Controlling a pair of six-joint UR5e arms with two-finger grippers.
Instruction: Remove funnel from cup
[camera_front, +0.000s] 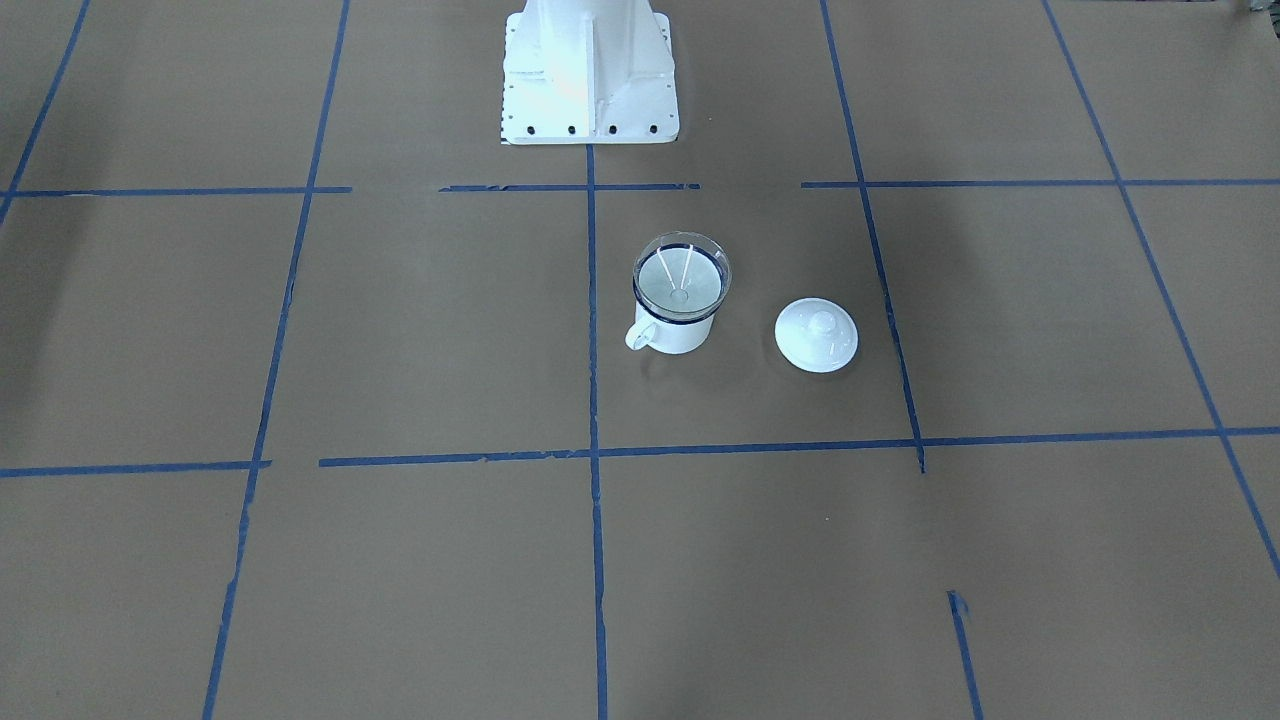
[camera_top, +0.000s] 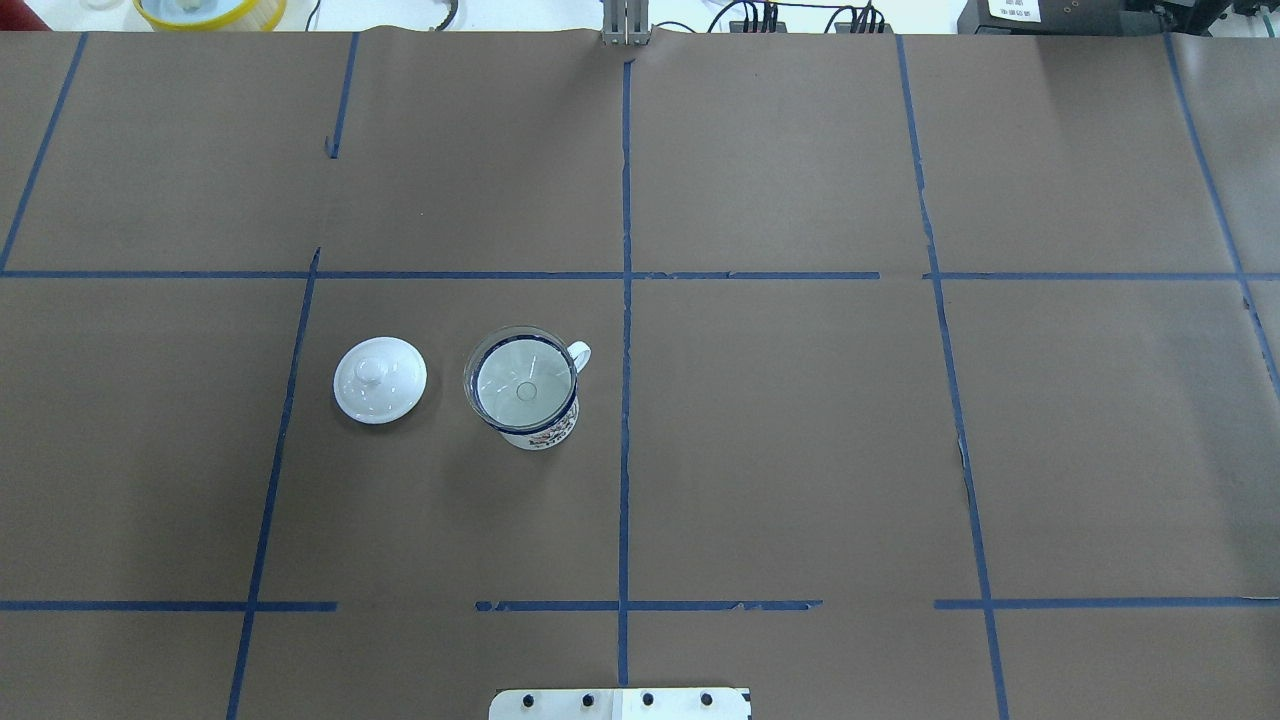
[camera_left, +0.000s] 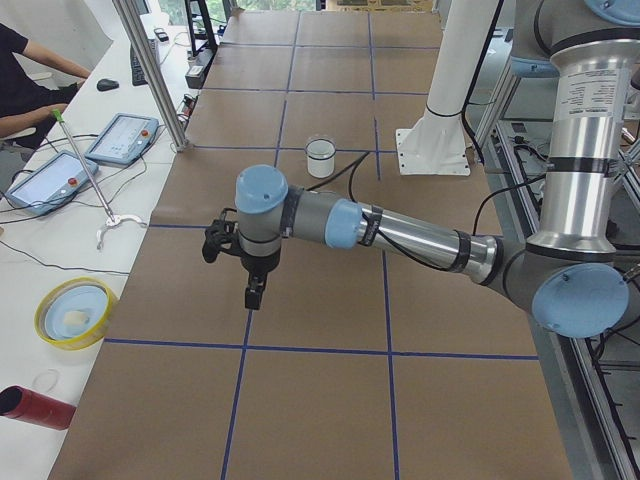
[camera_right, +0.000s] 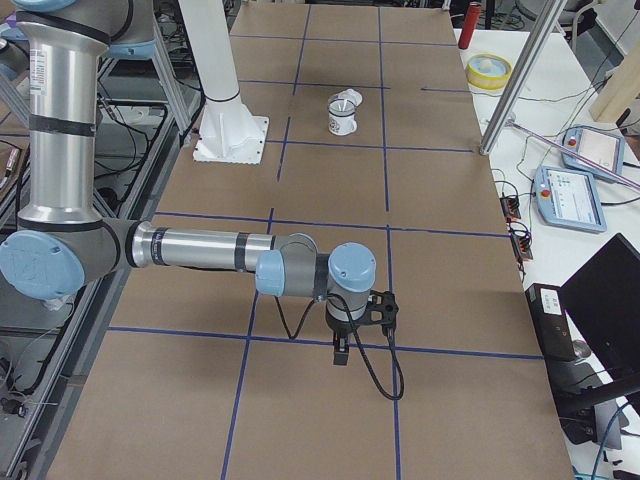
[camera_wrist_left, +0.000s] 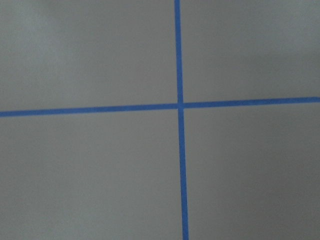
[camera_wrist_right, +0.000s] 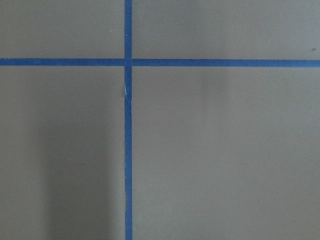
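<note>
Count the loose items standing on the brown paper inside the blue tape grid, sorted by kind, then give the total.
funnel: 1 (clear, seated in the cup's mouth)
cup: 1 (white, dark blue rim)
lid: 1 (white, round, knobbed, beside the cup and apart from it)
Total: 3

Soft even light, faint shadow under the cup (camera_front: 682, 336), robot base (camera_front: 590, 80) overexposed, left wrist view slightly blurred.
</note>
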